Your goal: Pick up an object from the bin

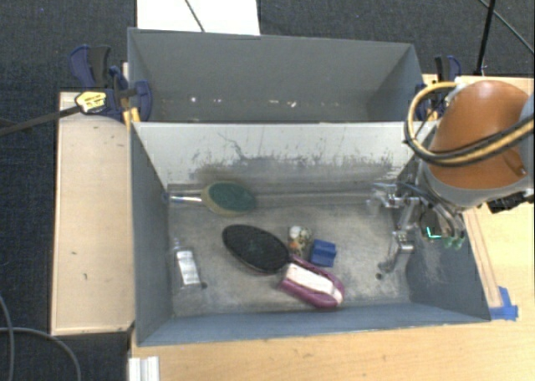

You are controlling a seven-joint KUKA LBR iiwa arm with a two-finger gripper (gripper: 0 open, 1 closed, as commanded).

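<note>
Currently bin (pixel 155 229): one black brush (pixel 255 248), one green brush (pixel 230 197), one blue block (pixel 323 252), one purple-and-white object, one small silvery packet, one small yellowish figure.

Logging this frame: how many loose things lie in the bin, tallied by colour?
Green: 1, round green-headed brush with silver handle
Black: 1, oval black brush
Blue: 1, small blue block
Purple and white: 1, long purple-and-white object
Silver: 1, small silvery packet
Yellowish: 1, small yellowish figure
Total: 6
</note>
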